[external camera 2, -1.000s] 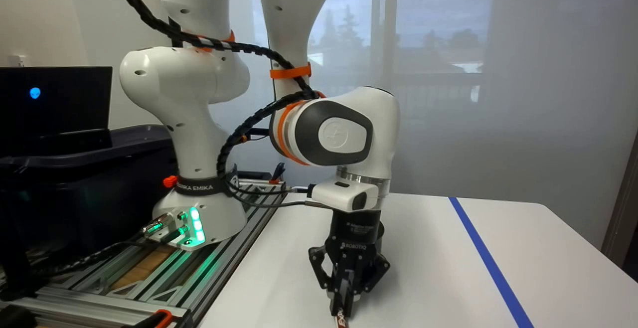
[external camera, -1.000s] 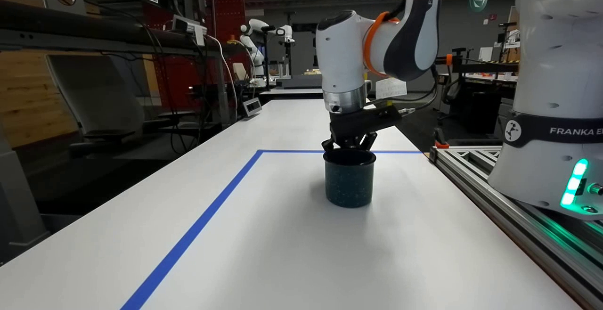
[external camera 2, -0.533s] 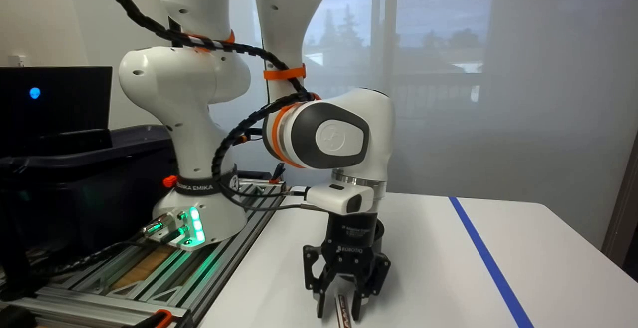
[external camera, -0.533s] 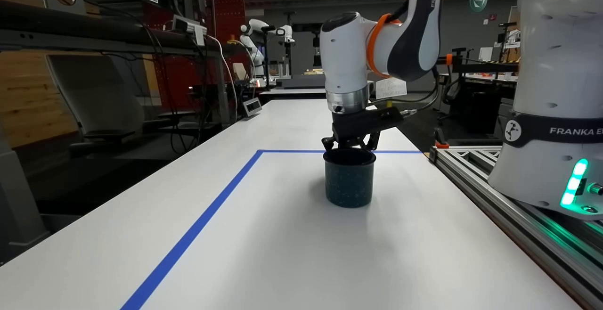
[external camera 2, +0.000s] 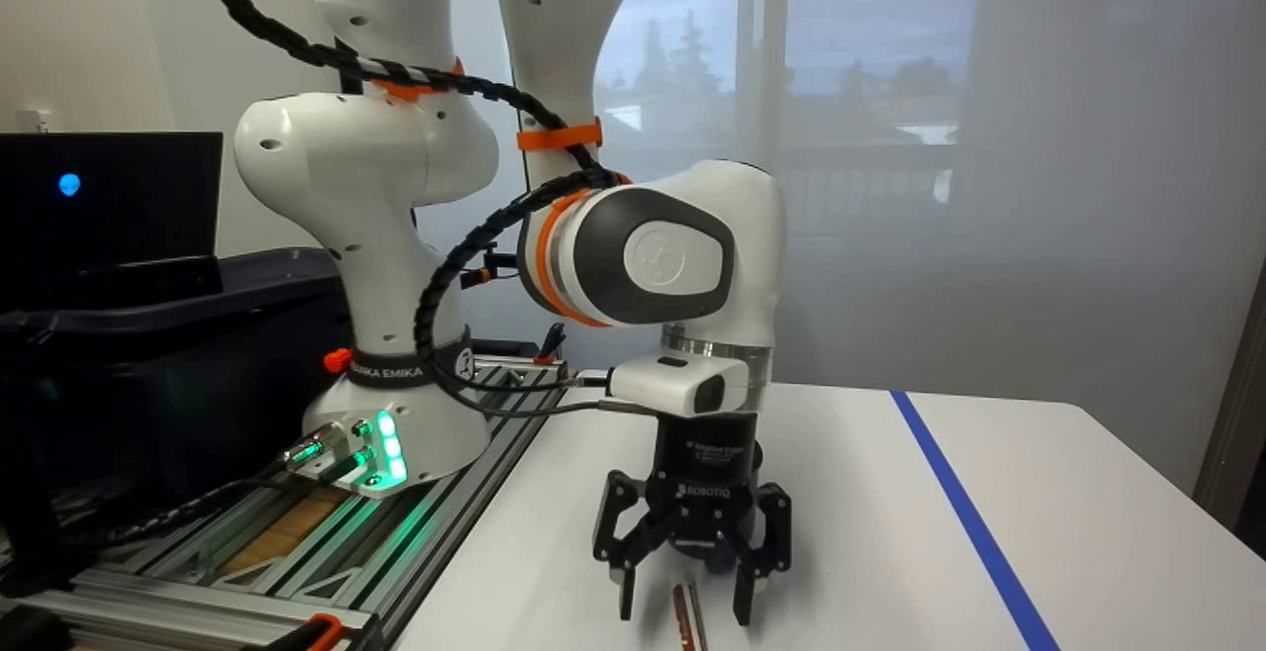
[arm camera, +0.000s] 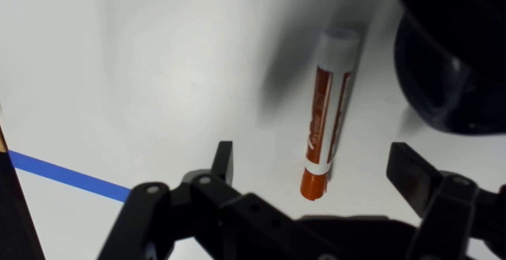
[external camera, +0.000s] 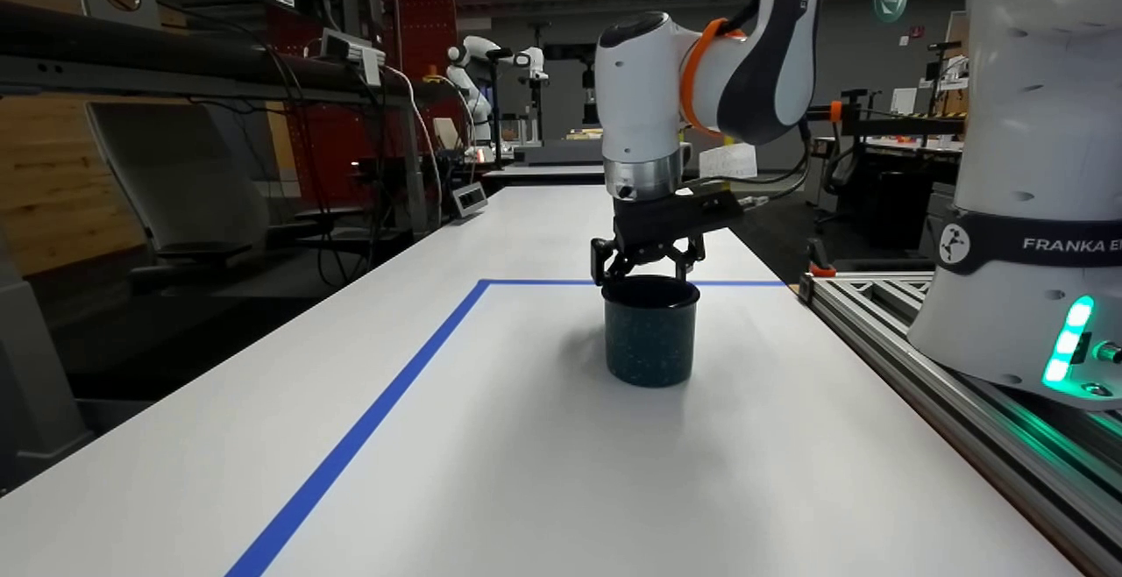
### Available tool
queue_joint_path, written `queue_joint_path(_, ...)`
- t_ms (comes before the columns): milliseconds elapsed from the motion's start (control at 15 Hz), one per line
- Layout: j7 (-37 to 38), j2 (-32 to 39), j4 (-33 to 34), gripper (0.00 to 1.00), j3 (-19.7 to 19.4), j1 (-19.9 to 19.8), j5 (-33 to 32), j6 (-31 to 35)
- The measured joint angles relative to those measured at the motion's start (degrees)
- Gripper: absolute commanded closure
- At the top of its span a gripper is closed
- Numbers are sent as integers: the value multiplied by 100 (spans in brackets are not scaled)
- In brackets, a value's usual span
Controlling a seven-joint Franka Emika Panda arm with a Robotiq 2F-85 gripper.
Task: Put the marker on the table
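Note:
An orange-and-white marker (arm camera: pixel 327 115) with a grey end lies on the white table (arm camera: pixel 170 66). Around its orange end, the fingers of my gripper (arm camera: pixel 311 147) stand wide apart, and neither touches it. In an exterior view the marker (external camera 2: pixel 689 616) runs out of the bottom edge, below and between the fingertips of the gripper (external camera 2: pixel 684 611). The marker is hidden in an exterior view, where a mug stands in front of the open gripper (external camera: pixel 642 277).
A dark teal mug (external camera: pixel 649 340) stands upright on the table close beside the marker; its dark side (arm camera: pixel 466 94) fills the wrist view's upper right. Blue tape (external camera: pixel 386 415) marks lines on the table. A metal rail (external camera 2: pixel 445 532) runs along the robot's side.
The fingers have spread from shut on the marker to wide open, letting it go. The gripper has risen slightly above it. The mug has stayed where it was.

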Motion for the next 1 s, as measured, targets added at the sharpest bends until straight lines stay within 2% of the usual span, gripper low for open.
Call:
queue_joint_path(467,-529,-600,-1,0,223,-4,3,-119)
queue_joint_path(733,-1729,-991,-2,0,448,47,102,-104)
queue_joint_path(1000,-3350,-1144,-4,0,441,346,776,138)
